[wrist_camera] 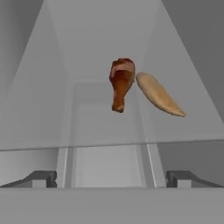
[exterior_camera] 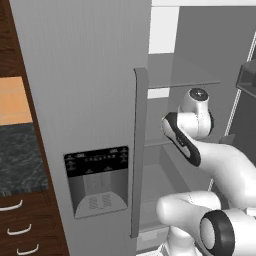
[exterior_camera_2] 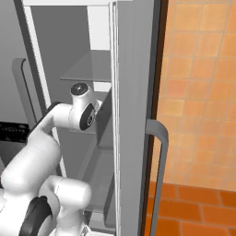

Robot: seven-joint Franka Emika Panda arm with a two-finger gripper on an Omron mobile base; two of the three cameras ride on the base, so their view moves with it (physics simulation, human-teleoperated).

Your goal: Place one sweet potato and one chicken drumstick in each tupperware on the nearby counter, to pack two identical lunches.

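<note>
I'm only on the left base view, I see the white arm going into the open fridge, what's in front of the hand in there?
Observer: In the hand view, a reddish-brown chicken drumstick lies on a clear glass fridge shelf, ahead of the end effector.
Operator: Anything next to it?
Observer: Yes, a tan-orange tapered sweet potato lies just beside the drumstick, its near end angled away from it.
Operator: Is the end effector holding anything?
Observer: No. Its two dark fingertips stand wide apart with nothing between them, short of both foods.
Operator: What's on the fridge's other side?
Observer: The right base view shows an orange tiled wall beyond the open grey fridge door.
</note>
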